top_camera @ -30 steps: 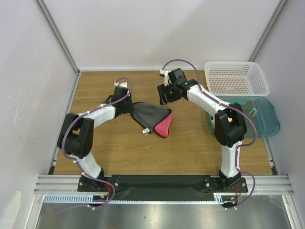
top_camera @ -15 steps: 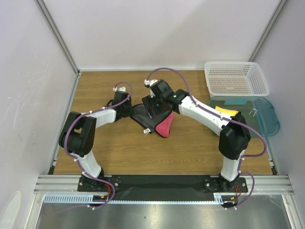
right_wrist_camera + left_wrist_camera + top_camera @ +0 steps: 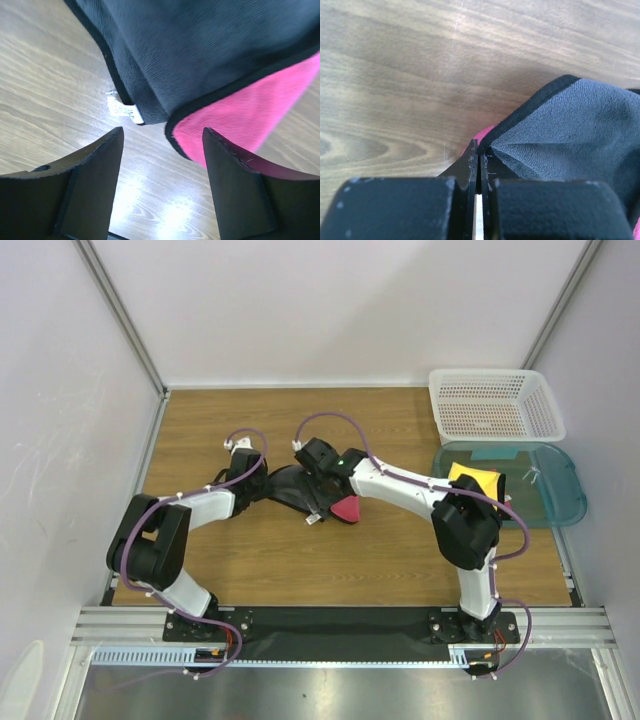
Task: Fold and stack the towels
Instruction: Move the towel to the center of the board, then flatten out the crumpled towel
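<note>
A: Towel (image 3: 295,488) first. Where does it lie?
B: Around the middle of the wooden table (image 3: 250,560), bunched, black back up. One pink-red corner (image 3: 348,508) shows on its right side, toward the near edge.
A: And the left gripper (image 3: 479,150)?
B: Pressed together on the towel's left edge, the cloth pinched between its fingers, low over the wood.
A: The right gripper (image 3: 162,132)?
B: Spread wide above the towel's near corner. The white tag (image 3: 124,109) and the pink-red corner show between its fingers. Whether it touches the cloth I cannot tell.
A: Anything else?
B: A yellow towel (image 3: 475,482) lies in the teal tub (image 3: 560,495) at the table's right edge. The white lattice basket (image 3: 495,405) sits just behind it, in the far right corner.
</note>
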`<state>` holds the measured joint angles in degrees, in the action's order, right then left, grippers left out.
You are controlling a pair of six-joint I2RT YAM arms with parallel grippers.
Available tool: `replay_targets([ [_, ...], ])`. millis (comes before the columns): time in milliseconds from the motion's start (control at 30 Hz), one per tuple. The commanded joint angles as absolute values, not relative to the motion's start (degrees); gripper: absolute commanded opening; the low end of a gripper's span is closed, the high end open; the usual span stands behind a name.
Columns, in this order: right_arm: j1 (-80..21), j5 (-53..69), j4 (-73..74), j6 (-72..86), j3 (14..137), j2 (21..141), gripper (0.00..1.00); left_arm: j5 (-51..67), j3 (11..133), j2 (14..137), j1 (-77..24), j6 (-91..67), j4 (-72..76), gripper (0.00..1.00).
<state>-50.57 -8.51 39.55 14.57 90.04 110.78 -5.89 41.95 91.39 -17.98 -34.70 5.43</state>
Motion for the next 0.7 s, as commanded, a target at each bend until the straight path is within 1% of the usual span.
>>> replay_targets([
  [0,-51.24,-10.11,40.52,14.94,91.76,112.49,0.68,-6.77,40.61,88.95,-17.93,-36.21,8.61,0.0],
  [167,-51.59,-10.99,41.74,15.29,92.2,114.08,0.58,-6.77,40.25,88.42,-17.93,-35.51,8.88,0.0],
  [300,-51.5,-11.69,42.62,15.38,92.2,115.4,0.53,-7.03,40.17,88.07,-17.93,-35.16,8.79,0.0],
  [433,-51.5,-12.91,43.15,15.03,92.28,115.93,0.43,-6.86,40.08,87.54,-17.93,-34.81,8.61,0.01],
  [467,-51.5,-13.44,43.15,14.68,92.29,115.75,0.36,-6.94,40.08,87.37,-17.93,-34.63,8.53,0.0],
  [533,-51.42,-13.45,42.8,14.41,92.2,115.49,0.3,-6.86,40.17,87.36,-17.93,-34.37,8.44,0.0],
  [600,-50.98,-13.01,42.63,13.98,92.37,115.49,0.19,-6.68,40.25,87.45,-17.93,-34.45,8.35,0.0],
  [633,-50.89,-13.09,42.71,13.97,92.46,115.58,0.1,-6.68,40.25,87.45,-17.93,-34.37,8.35,0.0],
  [667,-50.8,-13.36,42.89,13.8,92.55,115.58,0.05,-6.68,40.25,87.36,-17.93,-34.28,8.26,0.0],
])
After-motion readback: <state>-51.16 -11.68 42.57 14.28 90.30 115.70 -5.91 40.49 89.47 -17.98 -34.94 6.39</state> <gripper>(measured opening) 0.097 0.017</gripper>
